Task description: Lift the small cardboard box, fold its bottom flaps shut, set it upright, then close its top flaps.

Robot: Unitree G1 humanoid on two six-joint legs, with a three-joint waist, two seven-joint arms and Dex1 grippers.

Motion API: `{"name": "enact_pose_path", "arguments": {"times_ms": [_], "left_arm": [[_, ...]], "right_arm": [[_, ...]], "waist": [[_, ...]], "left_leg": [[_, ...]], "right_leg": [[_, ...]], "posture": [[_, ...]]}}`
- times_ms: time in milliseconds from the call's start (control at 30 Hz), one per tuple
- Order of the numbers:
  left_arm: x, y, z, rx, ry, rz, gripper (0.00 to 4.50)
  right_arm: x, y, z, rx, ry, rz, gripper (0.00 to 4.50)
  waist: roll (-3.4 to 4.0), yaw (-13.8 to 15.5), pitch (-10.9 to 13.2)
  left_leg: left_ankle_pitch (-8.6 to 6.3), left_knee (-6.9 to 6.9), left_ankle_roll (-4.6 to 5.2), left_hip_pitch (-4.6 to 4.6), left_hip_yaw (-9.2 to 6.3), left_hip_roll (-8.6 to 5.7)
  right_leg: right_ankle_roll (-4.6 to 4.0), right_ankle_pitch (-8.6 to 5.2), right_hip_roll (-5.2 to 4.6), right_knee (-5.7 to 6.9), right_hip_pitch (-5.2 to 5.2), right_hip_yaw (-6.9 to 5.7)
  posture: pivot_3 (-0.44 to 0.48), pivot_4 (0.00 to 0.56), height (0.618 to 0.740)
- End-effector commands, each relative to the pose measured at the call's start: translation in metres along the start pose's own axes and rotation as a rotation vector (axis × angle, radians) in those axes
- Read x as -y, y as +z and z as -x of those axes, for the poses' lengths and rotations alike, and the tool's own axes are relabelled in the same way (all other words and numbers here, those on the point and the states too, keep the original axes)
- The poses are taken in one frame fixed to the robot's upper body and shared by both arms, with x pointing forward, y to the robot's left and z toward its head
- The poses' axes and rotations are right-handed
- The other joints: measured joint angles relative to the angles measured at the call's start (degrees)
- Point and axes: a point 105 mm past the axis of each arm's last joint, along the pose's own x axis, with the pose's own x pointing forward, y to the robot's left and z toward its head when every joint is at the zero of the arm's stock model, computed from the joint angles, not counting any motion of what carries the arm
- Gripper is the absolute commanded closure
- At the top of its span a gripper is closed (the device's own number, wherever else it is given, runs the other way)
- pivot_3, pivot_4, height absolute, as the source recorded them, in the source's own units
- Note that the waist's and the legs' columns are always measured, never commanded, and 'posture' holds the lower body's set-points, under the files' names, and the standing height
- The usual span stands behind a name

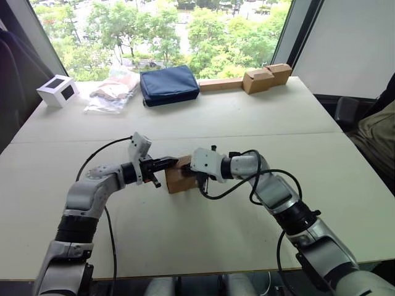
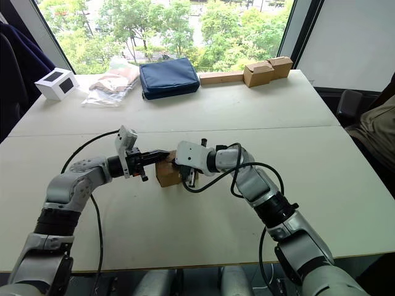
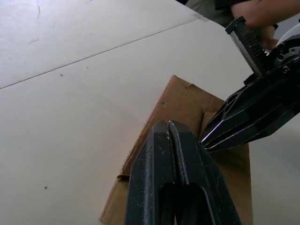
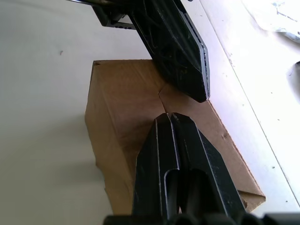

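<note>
My left gripper (image 3: 168, 123) has its two fingers pressed together with nothing between them, tips lying on the top of the box (image 1: 179, 175). My right gripper (image 4: 169, 115) is the same — fingers closed flat against each other, empty, tips resting on the cardboard from the opposite side. In the right wrist view the two grippers' tips nearly meet over the seam where the top flaps come together, the left one crossing at an angle above mine (I can't tell whether they actually touch each other).

The box sits on the white table (image 1: 197, 234), near its middle and in front of me, between the two arms. From the head views its top flaps look folded down flat, with both grippers lying over them; the brown sides stand upright on the table.

Farther out, along the window edge of the table: a white cube box (image 1: 57, 90) with a black window at the far left, a crinkled clear plastic bag (image 1: 113, 92) beside it, then a dark blue pouch (image 1: 168, 84). To the right of the pouch lies a long pale cardboard strip (image 1: 220, 84) that runs up to two tan boxes (image 1: 266, 77) — all well apart from the box I am working on.

A person's arm (image 3: 255, 11) shows at the edge of the left wrist view, beyond my right gripper.
</note>
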Motion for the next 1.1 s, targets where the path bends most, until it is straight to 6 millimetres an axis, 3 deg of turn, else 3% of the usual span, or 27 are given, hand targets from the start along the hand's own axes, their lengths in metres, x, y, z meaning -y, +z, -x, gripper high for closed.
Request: {"name": "enact_pose_path", "arguments": {"times_ms": [33, 267, 433, 833, 1100], "left_arm": [[-0.001, -0.009, 0.001, -0.076, 0.012, -0.089, 4.47], [0.01, 0.032, 0.012, 0.116, -0.001, -0.01, 4.47], [0.022, 0.04, 0.013, 0.121, 0.007, -0.05, 4.47], [0.018, -0.01, -0.001, -0.076, 0.065, -0.138, 4.47], [0.023, -0.001, 0.0, -0.022, 0.064, -0.118, 4.47]], "right_arm": [[0.005, 0.025, 0.015, 0.135, -0.014, -0.099, 4.5], [0.028, 0.022, 0.025, 0.149, -0.155, -0.156, 4.5], [0.03, 0.018, 0.021, 0.142, -0.176, -0.167, 4.5], [0.02, -0.001, 0.001, 0.048, -0.137, -0.13, 4.5], [0.02, -0.011, -0.002, 0.028, -0.167, -0.144, 4.5]], "waist": [[0.0, -0.02, 0.0], [0.0, -0.09, 0.0], [0.01, -0.09, 0.01], [0.01, -0.07, 0.01], [0.01, -0.08, 0.01]], "left_leg": [[0.0, -0.01, 0.0, 0.0, 0.0, 0.0], [-0.01, -0.04, 0.01, -0.02, -0.01, 0.03], [0.0, -0.06, 0.0, -0.07, 0.0, 0.04], [0.0, -0.06, 0.0, -0.06, 0.01, 0.03], [0.0, -0.06, -0.01, -0.01, 0.01, 0.03]], "right_leg": [[0.0, 0.0, -0.01, -0.01, 0.0, 0.0], [0.0, 0.0, -0.04, -0.02, -0.05, 0.01], [0.0, 0.0, -0.05, -0.03, -0.09, 0.04], [0.0, 0.0, 0.0, -0.04, -0.08, 0.01], [0.0, 0.0, -0.02, -0.03, -0.03, 0.01]], "posture": [[0.0, 0.15, 0.74], [0.0, 0.15, 0.74], [0.0, 0.15, 0.74], [0.0, 0.15, 0.74], [0.0, 0.15, 0.74]]}}
